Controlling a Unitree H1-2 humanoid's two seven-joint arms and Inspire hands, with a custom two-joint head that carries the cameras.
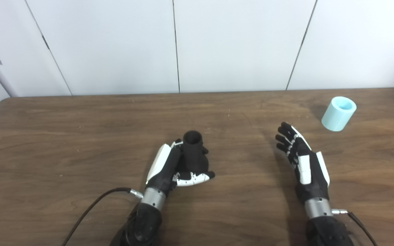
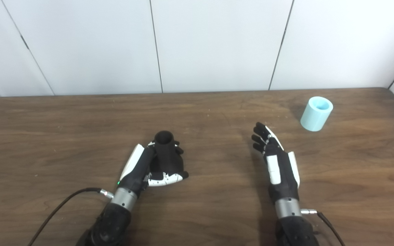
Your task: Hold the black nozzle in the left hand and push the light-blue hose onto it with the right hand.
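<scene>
We note the left robot hand (image 1: 169, 167) wrapped around the black nozzle (image 1: 194, 150) near the middle of the desk (image 1: 63, 136), nozzle upright, mouth up. The right robot hand (image 1: 303, 160) is empty, fingers spread. The light-blue hose (image 1: 338, 113) stands on end toward the far right corner, bore up and tilted slightly, well apart from both hands. It lies ahead and to the right of the right robot hand, the nearer one, so we judge the reach goes there.
</scene>
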